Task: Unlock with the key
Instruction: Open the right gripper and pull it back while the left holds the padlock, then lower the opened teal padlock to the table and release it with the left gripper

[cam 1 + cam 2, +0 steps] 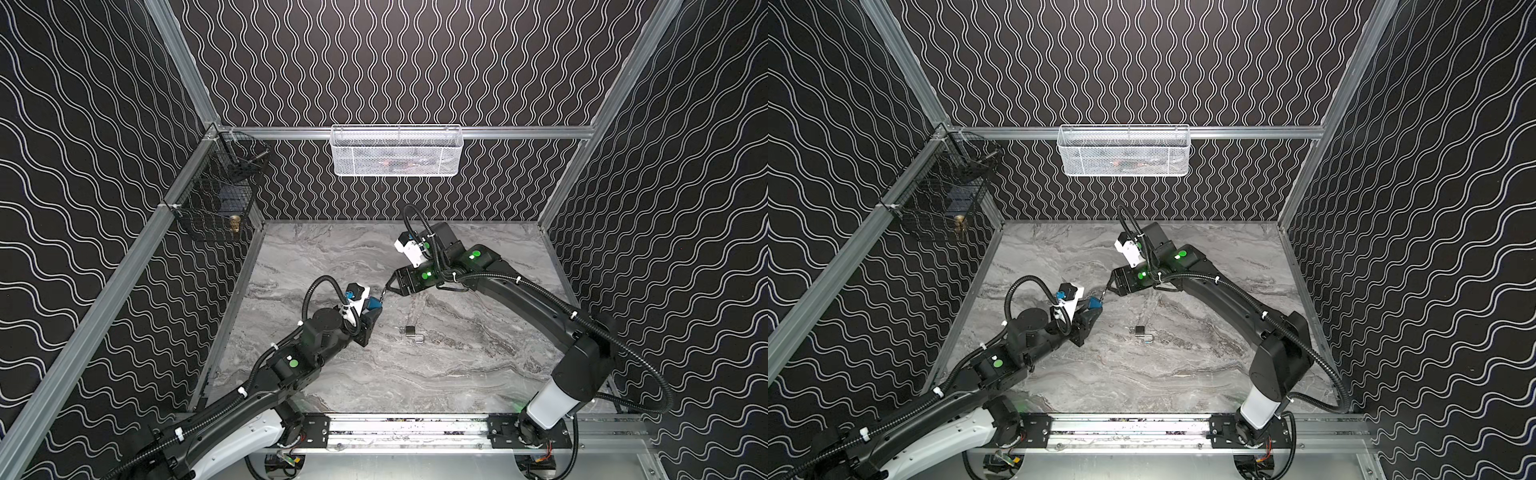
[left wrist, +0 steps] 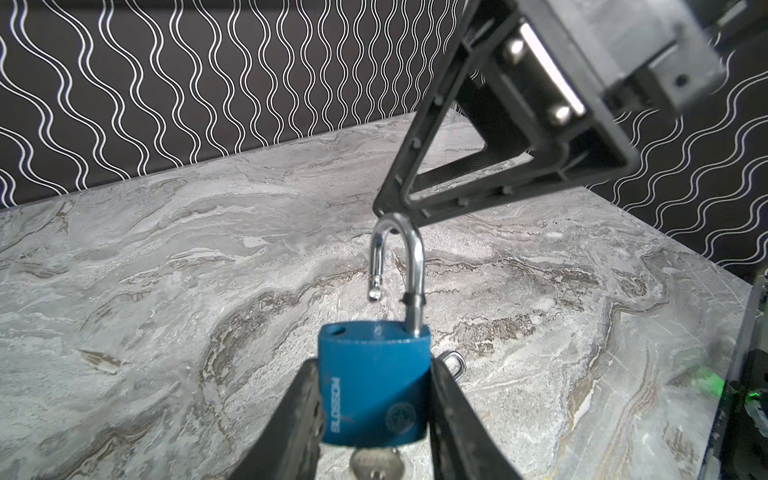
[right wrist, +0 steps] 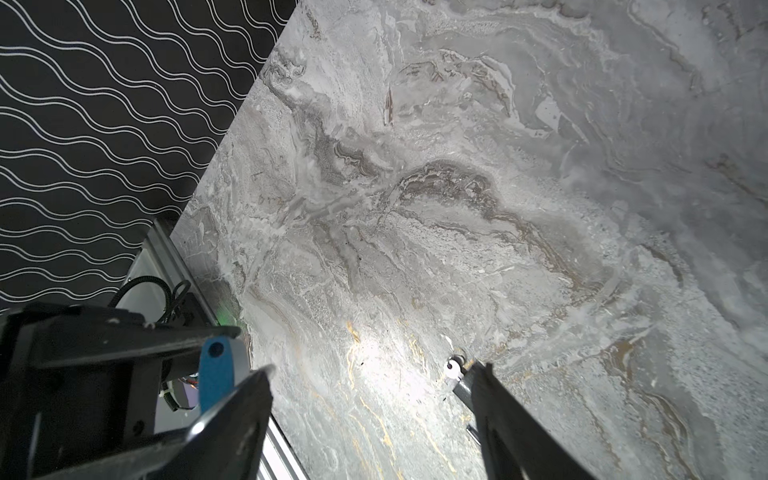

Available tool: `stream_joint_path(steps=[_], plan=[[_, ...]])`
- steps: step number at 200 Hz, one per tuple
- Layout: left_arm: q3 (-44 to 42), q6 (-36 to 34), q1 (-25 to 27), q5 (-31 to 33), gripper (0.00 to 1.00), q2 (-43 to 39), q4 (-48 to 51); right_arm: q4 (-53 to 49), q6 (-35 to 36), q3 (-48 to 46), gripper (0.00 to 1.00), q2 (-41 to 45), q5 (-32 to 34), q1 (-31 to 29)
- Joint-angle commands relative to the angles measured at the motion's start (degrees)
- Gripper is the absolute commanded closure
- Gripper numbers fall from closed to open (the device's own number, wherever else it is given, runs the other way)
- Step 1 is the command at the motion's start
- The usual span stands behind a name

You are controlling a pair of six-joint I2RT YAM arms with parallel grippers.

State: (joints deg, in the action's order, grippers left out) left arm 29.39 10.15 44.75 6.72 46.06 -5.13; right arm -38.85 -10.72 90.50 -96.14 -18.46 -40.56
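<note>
- White mesh basket (image 1: 395,153): hangs on the rear aluminium rail (image 1: 519,132), above the tabletop; its contents are too dim to make out.
- Black wire basket (image 1: 216,208): fixed in the rear left corner, with a small brass object (image 1: 235,223) inside, low in its front part.
- Small grey padlock (image 1: 412,333): lies flat near the middle of the tabletop.
- Marble-patterned tabletop (image 1: 457,374): grey, veined.
- Walls (image 1: 374,62): black with white wavy lines.
</note>
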Motion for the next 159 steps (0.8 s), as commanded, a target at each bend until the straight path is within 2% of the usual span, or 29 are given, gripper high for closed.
stream_joint_path(steps=[1,27,51,74,106,159], plan=[[0.0,-2.0,0.0,-1.7,1.0,-0.1,-4.5,0.6,0.6,1.3,0.23,0.7,1.6,0.5],[-0.2,-2.3,0.0,-2.9,1.0,0.2,-5.6,2.3,-0.1,2.2,0.23,-0.2,-2.3,0.2],[0.4,-2.6,0.0,-2.9,1.0,0.8,-5.6,0.3,0.8,4.7,0.23,-3.7,-1.3,0.3],[0.9,-2.6,0.0,-2.4,1.0,1.0,-5.4,-0.2,1.7,5.2,0.23,-4.8,-3.4,0.3],[0.4,-2.1,0.0,-0.9,1.0,0.8,-5.9,-1.1,2.1,3.8,0.23,-3.7,-2.7,0.5],[-0.5,-1.5,0.0,-0.1,1.0,1.1,-6.9,0.6,4.0,-1.4,0.23,0.1,-6.9,0.7]])
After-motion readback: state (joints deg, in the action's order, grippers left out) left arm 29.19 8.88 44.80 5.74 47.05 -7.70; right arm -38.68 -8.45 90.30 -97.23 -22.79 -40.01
